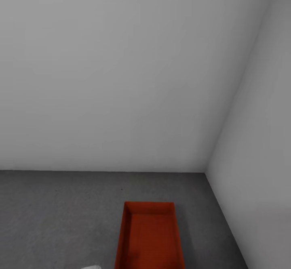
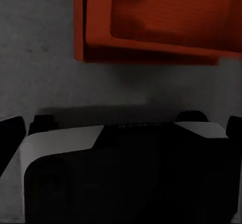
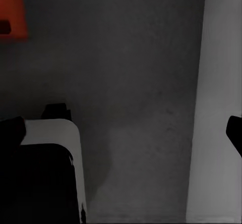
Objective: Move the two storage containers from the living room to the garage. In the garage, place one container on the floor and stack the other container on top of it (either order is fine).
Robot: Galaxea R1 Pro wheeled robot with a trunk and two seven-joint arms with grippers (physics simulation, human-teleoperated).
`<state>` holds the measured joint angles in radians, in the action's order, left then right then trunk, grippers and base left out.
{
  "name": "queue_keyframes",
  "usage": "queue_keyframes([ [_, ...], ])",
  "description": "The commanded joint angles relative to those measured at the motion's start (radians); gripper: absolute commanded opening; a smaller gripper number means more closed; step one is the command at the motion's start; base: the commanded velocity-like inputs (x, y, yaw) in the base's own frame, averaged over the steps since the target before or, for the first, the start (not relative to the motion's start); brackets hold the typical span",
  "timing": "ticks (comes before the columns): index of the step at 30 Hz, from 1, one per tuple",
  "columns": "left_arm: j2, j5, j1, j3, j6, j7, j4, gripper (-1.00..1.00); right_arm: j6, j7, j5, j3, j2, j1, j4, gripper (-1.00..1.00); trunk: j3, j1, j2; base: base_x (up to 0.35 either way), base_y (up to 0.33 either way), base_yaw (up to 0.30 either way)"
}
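Observation:
One orange-red storage container [image 1: 149, 236] rests flat on the dark grey garage floor [image 1: 60, 212], close to the corner of two white walls. It is open-topped with a ribbed bottom, and I cannot tell whether the other container sits nested in it. In the left wrist view the container [image 2: 151, 22] lies beyond my left gripper [image 2: 121, 133], whose dark fingers stand wide apart at the frame's edges with nothing between them. My right gripper [image 3: 123, 133] is also open and empty, with a corner of the container [image 3: 12, 9] off to one side.
White walls [image 1: 121, 79] meet in a corner to the right of the container, and the right wall [image 3: 222, 82] runs close by my right gripper. My black and white base [image 2: 126, 173] sits beneath both wrists. Bare floor extends to the left.

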<state>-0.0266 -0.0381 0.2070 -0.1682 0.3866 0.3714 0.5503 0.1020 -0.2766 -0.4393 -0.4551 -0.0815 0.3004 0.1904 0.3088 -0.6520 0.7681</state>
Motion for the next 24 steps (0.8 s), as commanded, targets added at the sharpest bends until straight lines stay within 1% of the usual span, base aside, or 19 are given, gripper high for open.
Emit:
queue_keyframes([
  [1, -0.001, -0.003, 0.000, -0.007, -0.002, 0.006, -0.025, 1.00, 0.001, -0.006, -0.004, -0.008, 0.009, 0.000, -0.018, 1.00, -0.002, 0.004, -0.006, 0.000, 0.000, 0.000],
  [2, -0.002, -0.002, 0.001, -0.007, -0.009, 0.005, -0.049, 1.00, -0.003, -0.006, -0.004, -0.007, 0.016, 0.000, -0.032, 1.00, -0.005, 0.008, -0.013, 0.000, 0.000, 0.000],
  [5, -0.004, -0.002, 0.001, -0.008, -0.035, -0.001, -0.101, 1.00, -0.008, -0.006, -0.005, -0.007, 0.024, 0.000, -0.054, 1.00, -0.015, 0.019, -0.034, 0.000, 0.000, 0.000],
  [7, -0.005, -0.001, 0.001, -0.011, -0.096, -0.032, -0.161, 1.00, -0.019, -0.006, -0.007, -0.007, 0.027, 0.000, -0.075, 1.00, -0.021, 0.027, -0.048, 0.000, 0.000, 0.000],
  [8, -0.006, -0.001, 0.001, -0.014, -0.115, -0.044, -0.177, 1.00, -0.024, -0.006, -0.007, -0.007, 0.028, 0.000, -0.081, 1.00, -0.024, 0.031, -0.055, 0.000, 0.000, 0.000],
  [9, -0.006, 0.000, 0.001, -0.023, -0.155, -0.069, -0.209, 1.00, -0.035, -0.006, -0.008, -0.007, 0.030, 0.000, -0.090, 1.00, -0.027, 0.034, -0.062, 0.000, 0.000, 0.000],
  [10, -0.006, 0.001, 0.001, -0.029, -0.175, -0.080, -0.224, 1.00, -0.041, -0.006, -0.008, -0.007, 0.033, 0.000, -0.095, 1.00, -0.030, 0.038, -0.069, 0.000, 0.000, 0.000],
  [11, -0.007, 0.003, 0.001, -0.043, -0.212, -0.098, -0.252, 1.00, -0.056, -0.006, -0.008, -0.006, 0.038, 0.000, -0.102, 1.00, -0.033, 0.042, -0.076, 0.000, 0.000, 0.000],
  [14, -0.007, 0.005, 0.001, -0.069, -0.269, -0.117, -0.291, 1.00, -0.084, -0.006, -0.009, -0.005, 0.050, 0.000, -0.113, 1.00, -0.043, 0.054, -0.097, 0.000, 0.000, 0.000],
  [16, -0.007, 0.005, 0.000, -0.079, -0.291, -0.124, -0.305, 1.00, -0.097, -0.006, -0.009, -0.006, 0.058, 0.000, -0.121, 1.00, -0.049, 0.061, -0.111, 0.000, 0.000, 0.000],
  [20, -0.009, 0.006, 0.000, -0.087, -0.308, -0.131, -0.316, 1.00, -0.109, -0.006, -0.010, -0.005, 0.067, 0.000, -0.131, 1.00, -0.062, 0.077, -0.139, 0.000, 0.000, 0.000],
  [24, -0.020, 0.007, 0.001, -0.090, -0.319, -0.134, -0.327, 1.00, -0.115, -0.006, -0.015, -0.005, 0.070, 0.000, -0.135, 1.00, -0.074, 0.092, -0.167, 0.000, 0.000, 0.000],
])
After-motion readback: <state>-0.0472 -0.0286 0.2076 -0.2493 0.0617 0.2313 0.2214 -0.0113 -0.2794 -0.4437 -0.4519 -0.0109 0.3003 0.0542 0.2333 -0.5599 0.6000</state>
